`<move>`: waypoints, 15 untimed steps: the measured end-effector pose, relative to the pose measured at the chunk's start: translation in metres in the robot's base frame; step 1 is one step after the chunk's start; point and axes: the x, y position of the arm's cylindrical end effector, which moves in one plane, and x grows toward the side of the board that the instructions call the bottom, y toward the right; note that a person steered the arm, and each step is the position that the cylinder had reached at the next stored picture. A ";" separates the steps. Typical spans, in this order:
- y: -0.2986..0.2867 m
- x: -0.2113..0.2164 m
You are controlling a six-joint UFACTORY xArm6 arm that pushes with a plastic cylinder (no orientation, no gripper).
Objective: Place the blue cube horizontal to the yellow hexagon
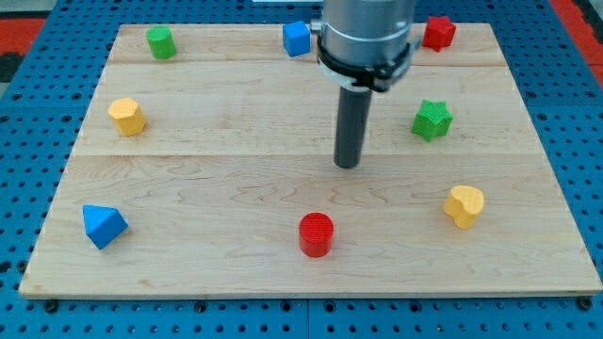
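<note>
The blue cube [297, 39] sits near the board's top edge, just left of the arm's body. The yellow hexagon [126, 116] lies at the view's left, lower than the cube. My tip [349, 164] rests on the board at the centre, well below and to the right of the blue cube, touching no block.
A green cylinder [161, 41] is at top left, a red star [438, 32] at top right, a green star [432, 120] at right. A yellow heart [464, 204] is at lower right, a red cylinder [317, 234] at bottom centre, a blue triangular block [103, 226] at lower left.
</note>
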 end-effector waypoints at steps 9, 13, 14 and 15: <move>-0.137 -0.125; -0.145 -0.088; -0.145 -0.088; -0.145 -0.094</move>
